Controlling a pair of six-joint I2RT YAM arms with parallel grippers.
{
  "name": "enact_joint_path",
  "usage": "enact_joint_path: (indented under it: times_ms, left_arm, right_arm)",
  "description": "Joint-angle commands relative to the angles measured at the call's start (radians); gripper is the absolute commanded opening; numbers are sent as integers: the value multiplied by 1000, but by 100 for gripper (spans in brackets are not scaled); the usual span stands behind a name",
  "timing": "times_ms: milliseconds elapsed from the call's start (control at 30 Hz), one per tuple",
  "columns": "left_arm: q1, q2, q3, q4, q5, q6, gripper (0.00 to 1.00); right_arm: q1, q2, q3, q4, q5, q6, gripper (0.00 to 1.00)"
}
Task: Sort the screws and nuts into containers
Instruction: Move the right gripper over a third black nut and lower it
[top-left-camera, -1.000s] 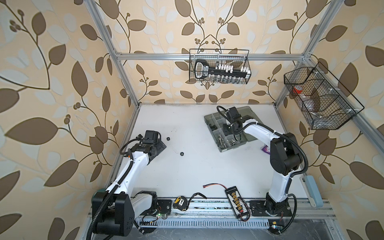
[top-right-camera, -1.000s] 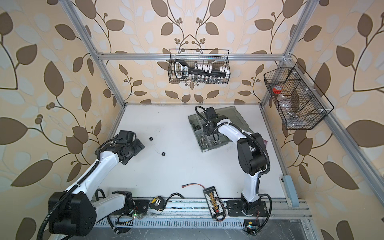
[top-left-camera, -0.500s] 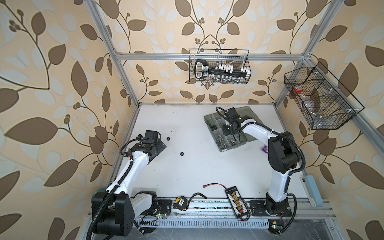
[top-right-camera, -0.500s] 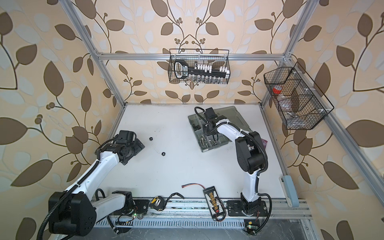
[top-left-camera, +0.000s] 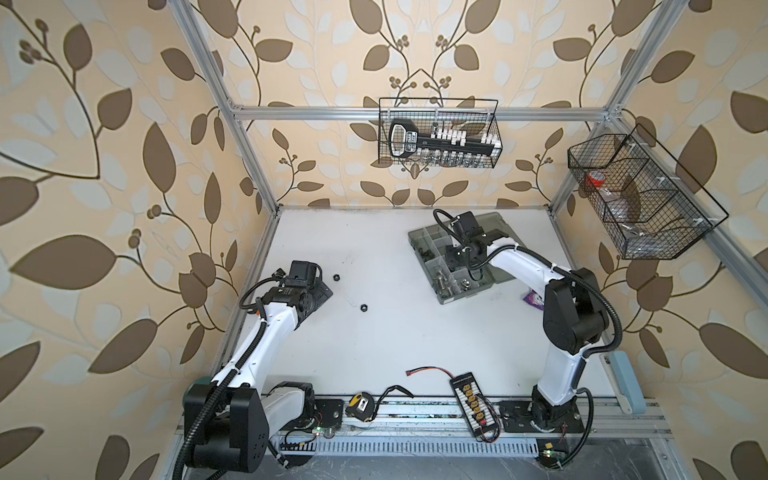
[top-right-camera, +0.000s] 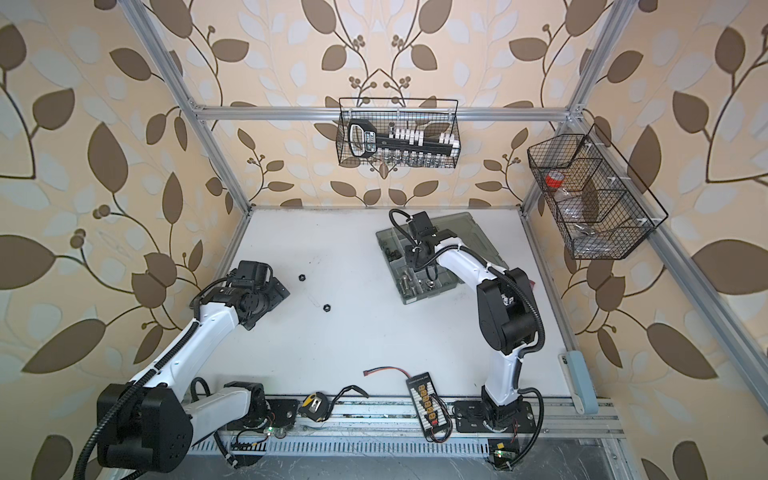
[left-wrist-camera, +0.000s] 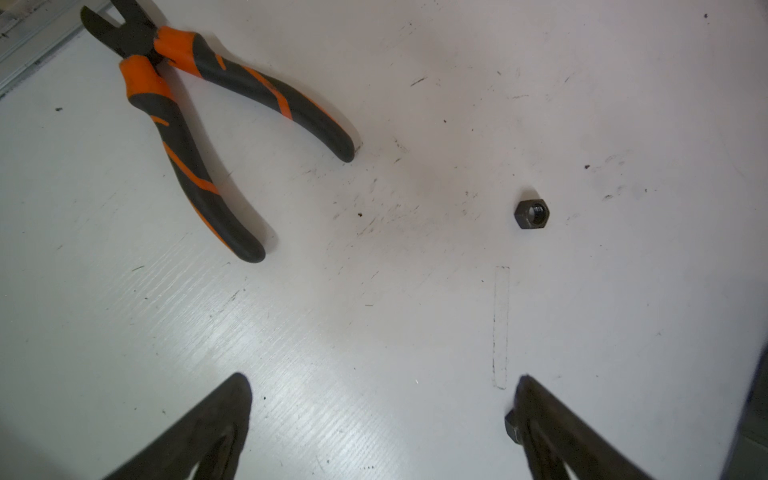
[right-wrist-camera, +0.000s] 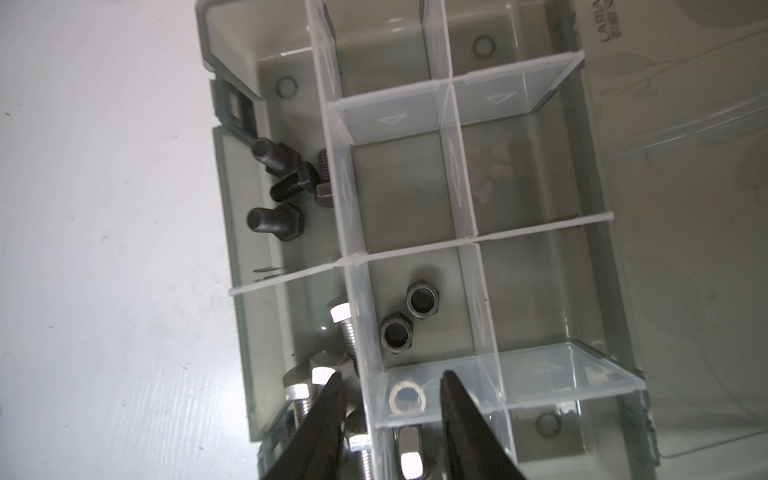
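Note:
Two black nuts lie loose on the white table, just right of my left gripper. That gripper is open wide and empty. One black nut sits ahead of it, and another nut is half hidden against one finger. My right gripper hovers over the grey organizer case. Its jaws are open, astride a divider, above a silver nut lying in a container. Other containers hold black screws, black nuts and silver screws.
Orange-and-black pliers lie near the left frame rail. The case lid lies open to the right. Wire baskets hang on the walls. A tape measure and a connector board sit at the front edge.
The right gripper's jaws have opened over the case, and the arm has shifted only slightly. The left arm has not moved.

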Motion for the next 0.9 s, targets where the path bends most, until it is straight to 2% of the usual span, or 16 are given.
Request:
enact_joint_path:
  times_ms: [0,333,667,867]
  left_arm:
    - [14,-18,5,-7,-2,13,99]
    - [14,-27,5,-11,1,12,99]
    - [14,-39,4,-19,0,9,99]
    - [14,-49,15,-35,-19,10,99]
  right_arm:
    - [30,-58,-21,3,0,10,40]
    - [233,-26,-19,-1,53,1,44]
    - [462,131,101,-18,31,-6,48]
    - [537,225,186,-31,19,-30,48]
